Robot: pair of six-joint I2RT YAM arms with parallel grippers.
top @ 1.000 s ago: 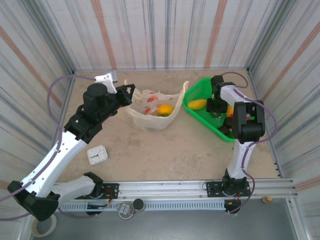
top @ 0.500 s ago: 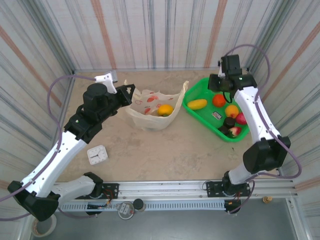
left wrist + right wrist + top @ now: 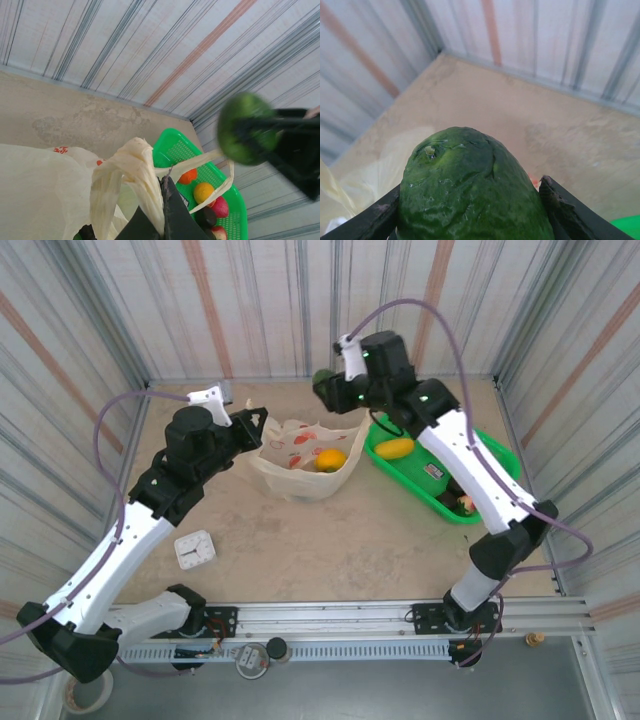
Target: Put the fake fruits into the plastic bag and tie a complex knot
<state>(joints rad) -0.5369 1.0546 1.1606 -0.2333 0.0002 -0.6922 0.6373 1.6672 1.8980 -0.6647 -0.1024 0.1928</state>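
Note:
The cream-yellow plastic bag point(image 3: 300, 472) stands mid-table with its mouth open and an orange-yellow fruit point(image 3: 330, 459) inside. My left gripper point(image 3: 256, 426) is shut on one bag handle point(image 3: 134, 162) and holds it up; in the left wrist view the jaws point(image 3: 163, 189) pinch the bunched strip. My right gripper point(image 3: 328, 388) hovers just behind the bag, shut on a dark green fruit point(image 3: 466, 165) that bulges between its fingers point(image 3: 566, 212). The same green fruit point(image 3: 244, 127) hangs above the basket in the left wrist view. The knot is out of view.
A bright green basket point(image 3: 427, 492) right of the bag holds a yellow fruit point(image 3: 396, 448), with orange point(image 3: 188, 176), yellow, red and dark fruits too. A small white clock point(image 3: 195, 550) lies at the left front. Striped walls enclose the table.
My right arm has lifted out of the green basket and swung left to the far side of the bag, carrying the green fruit. The left arm and bag have stayed still.

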